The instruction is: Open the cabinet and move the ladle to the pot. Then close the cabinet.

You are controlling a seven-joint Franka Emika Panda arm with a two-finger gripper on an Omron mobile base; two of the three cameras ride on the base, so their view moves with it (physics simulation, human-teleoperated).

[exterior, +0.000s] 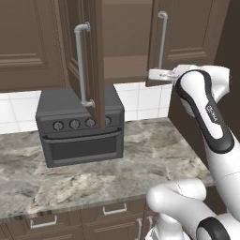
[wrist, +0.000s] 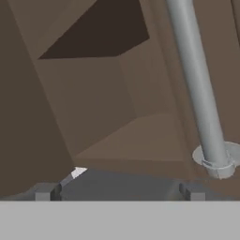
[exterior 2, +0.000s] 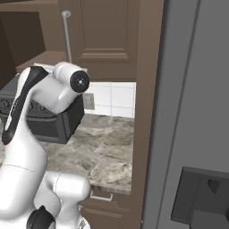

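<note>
The cabinet [exterior: 89, 65] stands open. The pincer [wrist: 119, 190], spread wide and empty, faces the shelf [wrist: 136, 140]; ladle transfer and closing remain.

Both base views look forward and down from behind the arm, sharing the tabletop [exterior: 140, 154] and oven [exterior: 79, 126]; the hand view sits close in front of the cabinet [wrist: 117, 103].

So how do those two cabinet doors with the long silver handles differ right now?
The left door has swung far out, so it is seen nearly edge-on; the right door is open less and shows its raised panel. The left door's handle hangs in front of the toaster oven; the right door's handle sits above the end effector. Both are dark brown wood, both open.
</note>
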